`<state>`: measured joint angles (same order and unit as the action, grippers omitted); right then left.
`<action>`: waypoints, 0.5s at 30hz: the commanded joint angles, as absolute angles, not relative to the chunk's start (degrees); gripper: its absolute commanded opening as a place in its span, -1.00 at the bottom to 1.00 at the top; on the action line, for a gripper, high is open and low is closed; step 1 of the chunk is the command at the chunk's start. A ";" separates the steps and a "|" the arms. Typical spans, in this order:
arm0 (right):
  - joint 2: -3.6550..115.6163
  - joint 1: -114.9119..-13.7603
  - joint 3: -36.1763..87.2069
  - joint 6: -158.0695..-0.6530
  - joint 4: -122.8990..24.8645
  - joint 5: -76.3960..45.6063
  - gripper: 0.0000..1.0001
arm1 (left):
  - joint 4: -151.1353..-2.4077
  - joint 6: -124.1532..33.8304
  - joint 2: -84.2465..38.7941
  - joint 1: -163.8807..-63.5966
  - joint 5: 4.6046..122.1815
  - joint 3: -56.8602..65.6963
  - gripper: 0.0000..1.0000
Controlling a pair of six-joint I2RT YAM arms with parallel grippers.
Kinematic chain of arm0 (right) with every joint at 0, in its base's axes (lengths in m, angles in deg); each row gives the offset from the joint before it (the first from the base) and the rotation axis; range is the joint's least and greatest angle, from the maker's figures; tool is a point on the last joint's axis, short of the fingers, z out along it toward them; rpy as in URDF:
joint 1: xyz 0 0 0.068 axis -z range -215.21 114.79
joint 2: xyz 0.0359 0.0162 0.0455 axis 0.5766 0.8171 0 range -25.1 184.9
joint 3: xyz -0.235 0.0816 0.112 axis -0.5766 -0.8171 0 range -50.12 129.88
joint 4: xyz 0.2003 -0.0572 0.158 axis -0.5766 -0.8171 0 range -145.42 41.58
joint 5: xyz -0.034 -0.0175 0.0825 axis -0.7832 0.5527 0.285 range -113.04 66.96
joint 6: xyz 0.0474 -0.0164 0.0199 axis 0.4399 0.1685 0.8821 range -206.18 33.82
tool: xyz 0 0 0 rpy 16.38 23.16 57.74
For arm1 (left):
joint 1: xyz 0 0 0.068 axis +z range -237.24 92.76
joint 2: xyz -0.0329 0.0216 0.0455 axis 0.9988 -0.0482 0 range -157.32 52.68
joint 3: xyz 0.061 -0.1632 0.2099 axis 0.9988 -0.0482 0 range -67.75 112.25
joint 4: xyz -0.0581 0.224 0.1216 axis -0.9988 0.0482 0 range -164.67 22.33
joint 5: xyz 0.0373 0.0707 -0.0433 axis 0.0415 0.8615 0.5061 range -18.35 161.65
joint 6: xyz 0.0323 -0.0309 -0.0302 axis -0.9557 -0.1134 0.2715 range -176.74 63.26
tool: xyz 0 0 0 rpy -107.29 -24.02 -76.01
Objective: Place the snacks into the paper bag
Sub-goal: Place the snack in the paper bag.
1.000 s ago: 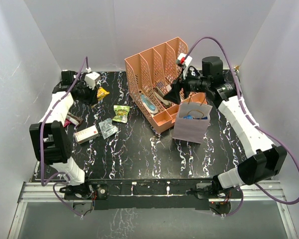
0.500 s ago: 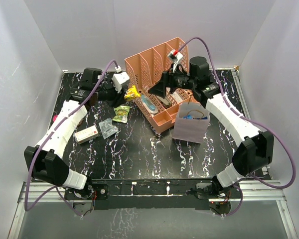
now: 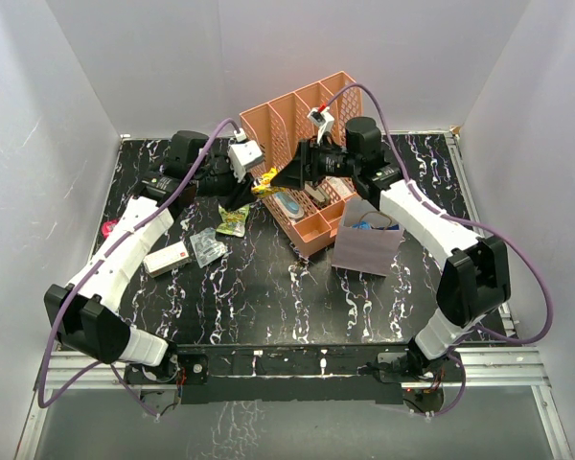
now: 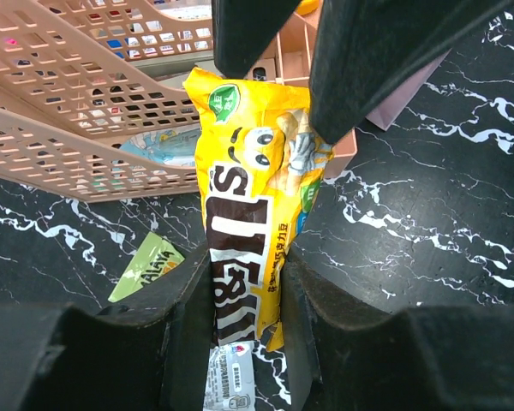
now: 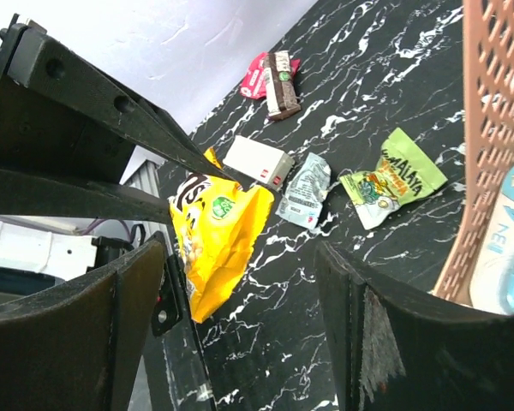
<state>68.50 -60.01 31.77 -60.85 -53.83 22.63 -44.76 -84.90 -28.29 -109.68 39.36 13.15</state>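
Observation:
My left gripper (image 3: 259,184) is shut on a yellow M&M's packet (image 4: 255,193) and holds it in the air beside the organiser's front left corner. The packet also shows in the top view (image 3: 263,180) and the right wrist view (image 5: 216,241). My right gripper (image 3: 286,178) is open, facing the packet from the right; the packet's free end hangs close to its fingers (image 5: 133,334). The paper bag (image 3: 368,247) stands open at the right of the organiser with a blue packet inside. A green packet (image 3: 233,219), a clear packet (image 3: 207,247) and a white-red bar (image 3: 166,258) lie on the table at the left.
The peach mesh organiser (image 3: 307,125) stands at the back centre with a blue-white item (image 3: 289,203) in a front slot. A red packet (image 3: 108,228) lies by the left wall, with a dark bar (image 5: 281,70) beside it in the right wrist view.
My left arm has carried the yellow packet from the far left to the organiser's front. My right gripper has swung left from above the bag to meet it.

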 commanded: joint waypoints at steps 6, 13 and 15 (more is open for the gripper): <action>68.89 -61.21 27.81 -53.40 -42.43 27.44 0.09 | -47.28 -82.43 -25.98 -110.09 36.50 14.70 -0.39; 68.94 -61.22 27.96 -52.95 -41.94 26.78 -0.27 | -47.68 -82.32 -25.97 -110.18 35.97 13.61 -0.39; 68.90 -61.18 28.08 -52.99 -41.99 26.50 -0.27 | -47.82 -82.36 -25.96 -110.18 35.73 13.31 -0.39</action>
<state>69.03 -60.99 27.62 -53.66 -46.36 26.48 -46.35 -82.70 -28.29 -109.87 38.66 13.13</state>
